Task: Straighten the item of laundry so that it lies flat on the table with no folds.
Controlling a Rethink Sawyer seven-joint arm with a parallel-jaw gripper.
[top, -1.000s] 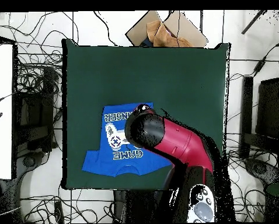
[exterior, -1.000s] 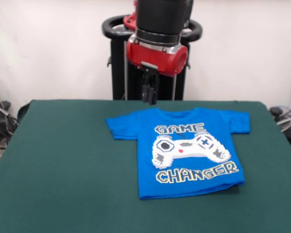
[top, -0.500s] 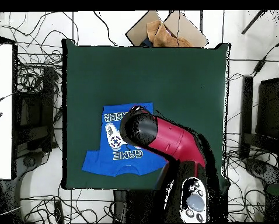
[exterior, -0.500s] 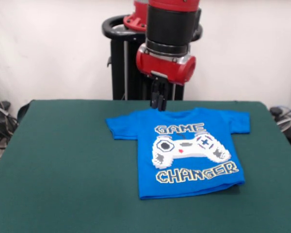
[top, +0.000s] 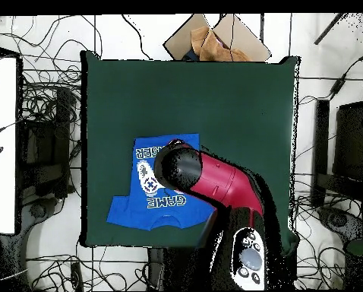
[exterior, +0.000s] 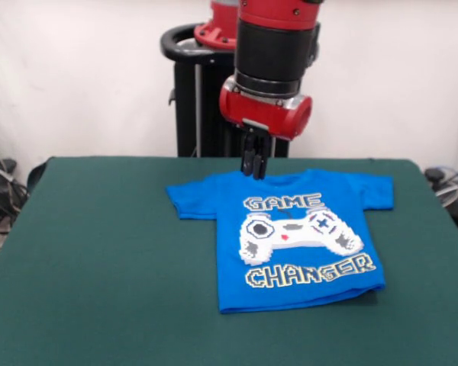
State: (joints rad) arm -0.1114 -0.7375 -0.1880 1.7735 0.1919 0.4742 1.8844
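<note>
A bright blue T-shirt (exterior: 294, 236) is being shown lying print-up on the dark green table (exterior: 99, 267), right of centre in the front view. In the overhead view the shirt (top: 143, 194) is sitting in the lower left part of the table (top: 230, 99), close to the bottom edge, and its right portion is being covered by the arm.

The "GAME CHANGER" lettering and the white-grey controller print are being displayed fully in the front view. The sleeve at the left of the frame is being spread out to the side; the sleeve at the right is lying flat near the upper right of the shirt. The hem at the lower edge is looking slightly uneven, with a small ripple near the lower right corner. The body is otherwise lying mostly flat.

The gripper (exterior: 253, 163) is being held above the collar area, at upper centre of the front view, hanging from the red and black arm (exterior: 271, 69). Its dark fingers are being seen pressed close together, with no gap visible and nothing gripped between them. Whether the tips are touching the fabric cannot be told.

In the overhead view the arm (top: 215, 182) is reaching up from the bottom of the frame and the gripper itself is being hidden beneath it.
</note>
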